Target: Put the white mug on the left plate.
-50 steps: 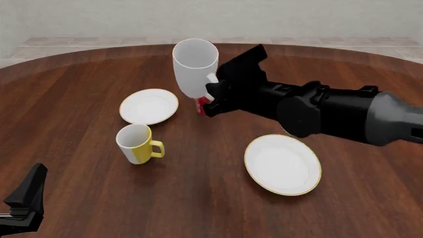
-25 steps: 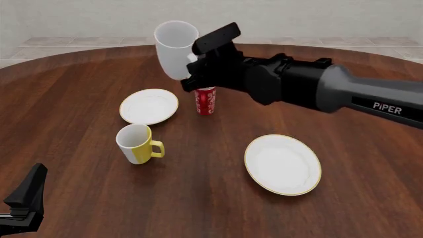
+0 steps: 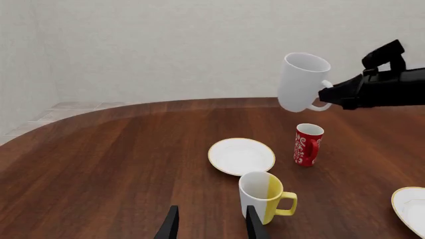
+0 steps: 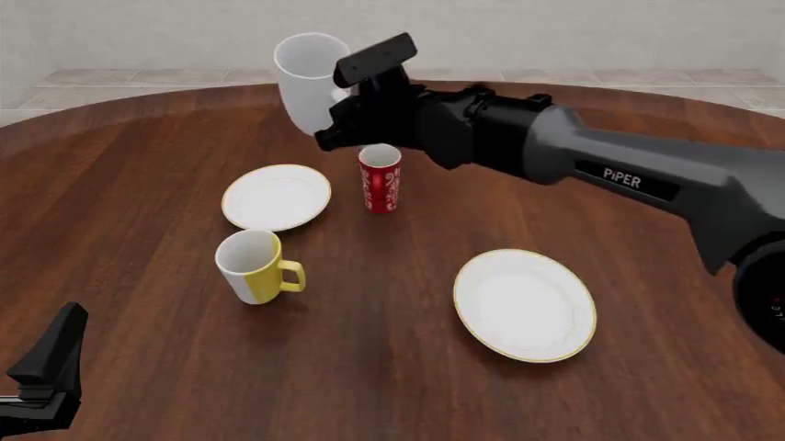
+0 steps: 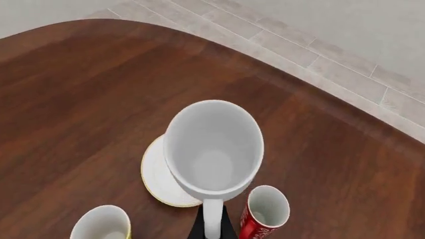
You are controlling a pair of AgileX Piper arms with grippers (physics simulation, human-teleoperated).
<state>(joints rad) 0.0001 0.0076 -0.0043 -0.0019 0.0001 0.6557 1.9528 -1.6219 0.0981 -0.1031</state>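
Note:
My right gripper (image 4: pixel 340 108) is shut on the handle of the white mug (image 4: pixel 307 81) and holds it high in the air, above and behind the small gold-rimmed left plate (image 4: pixel 276 197). The mug also shows in the left wrist view (image 3: pixel 301 82) and in the right wrist view (image 5: pixel 212 149), where the plate (image 5: pixel 157 179) lies under it. The plate also shows in the left wrist view (image 3: pixel 241 156). My left gripper (image 3: pixel 210 225) is open and empty, low at the near left of the table (image 4: pixel 50 367).
A red patterned cup (image 4: pixel 381 178) stands just right of the left plate. A yellow-and-white mug (image 4: pixel 254 266) stands in front of that plate. The larger gold-rimmed plate (image 4: pixel 525 303) lies at the near right. The right arm (image 4: pixel 589 161) spans the table's back right.
My right gripper has carried the white mug up and to the left, off the red cup's side and toward the space over the left plate. The left gripper has not moved.

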